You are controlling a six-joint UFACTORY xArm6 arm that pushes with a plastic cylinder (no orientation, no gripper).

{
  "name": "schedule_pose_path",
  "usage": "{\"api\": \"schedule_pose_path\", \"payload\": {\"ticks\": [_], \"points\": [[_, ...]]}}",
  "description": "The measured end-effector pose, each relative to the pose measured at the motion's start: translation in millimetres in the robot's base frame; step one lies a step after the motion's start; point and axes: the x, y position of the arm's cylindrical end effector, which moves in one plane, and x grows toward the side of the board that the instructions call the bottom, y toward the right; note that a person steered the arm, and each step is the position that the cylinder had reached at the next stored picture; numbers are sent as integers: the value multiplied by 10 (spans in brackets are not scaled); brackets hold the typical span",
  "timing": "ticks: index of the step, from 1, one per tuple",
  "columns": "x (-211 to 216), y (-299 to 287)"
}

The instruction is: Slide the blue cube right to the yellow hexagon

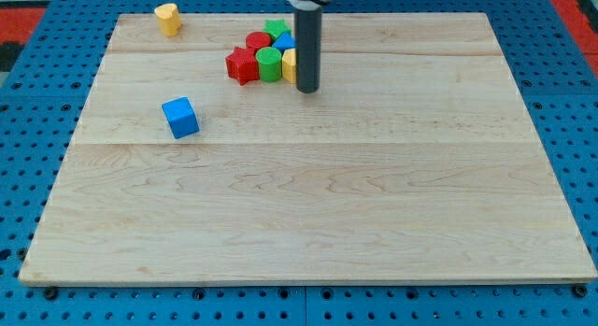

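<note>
The blue cube [180, 118] sits alone on the wooden board toward the view's left. The yellow hexagon [289, 66] is at the right edge of a cluster near the view's top centre, partly hidden behind my rod. My tip [307, 89] rests on the board just right of and slightly below that yellow hexagon, far to the right of the blue cube.
The cluster holds a red star [241, 65], a red round block [257, 42], a green cylinder [269, 64], a green block [276, 29] and a blue block [285, 42]. A yellow heart-like block [167, 19] sits at the top left. The board's edge [308, 285] meets a blue pegboard.
</note>
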Motion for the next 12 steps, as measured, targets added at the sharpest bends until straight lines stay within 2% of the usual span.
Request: {"api": "schedule_pose_path", "payload": {"ticks": [1,2,3,4,5,7,8,9,10,11,12], "points": [[750,-38],[1102,-1161],[1111,-2420],[729,-2490],[465,-2149],[435,-261],[374,211],[604,329],[531,-786],[342,-1240],[99,-547]]}}
